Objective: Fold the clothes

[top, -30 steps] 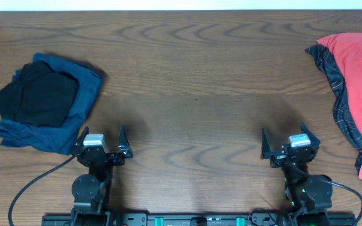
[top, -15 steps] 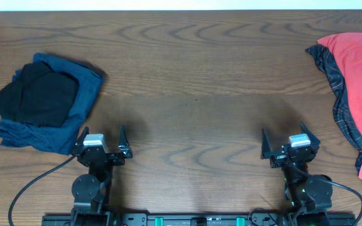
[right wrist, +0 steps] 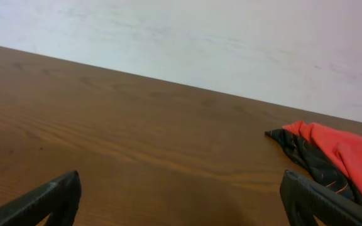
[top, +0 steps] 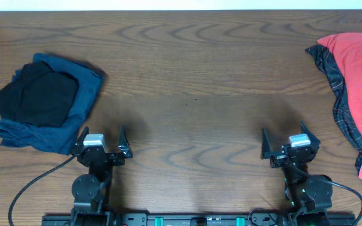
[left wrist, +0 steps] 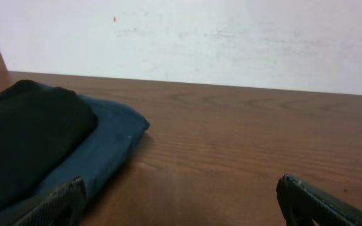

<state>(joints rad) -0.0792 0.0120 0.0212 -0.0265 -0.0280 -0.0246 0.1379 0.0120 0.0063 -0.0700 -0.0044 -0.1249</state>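
Brown wood-grain bench (top: 193, 94) is seen below a pale wall. Ahead and to the left of the left gripper (top: 102, 133), a black garment (top: 36, 97) lies bundled on a navy garment (top: 87, 94), whose near corner comes close to the gripper's left finger. The left gripper is held with its jaws spread wide, and nothing is between them. The right gripper (top: 286, 135) is likewise spread and empty. Ahead and well to its right, a red garment (top: 360, 63) lies crumpled over a dark plaid garment (top: 339, 94), both unfolded.

The task is judged to stand between items, with no piece yet fetched. A reach toward the right-hand heap is probably called for next, the red garment being pinched at an edge and drawn to the bare middle. Against the earlier frames nothing is found changed: arms and clothes lie as they did.
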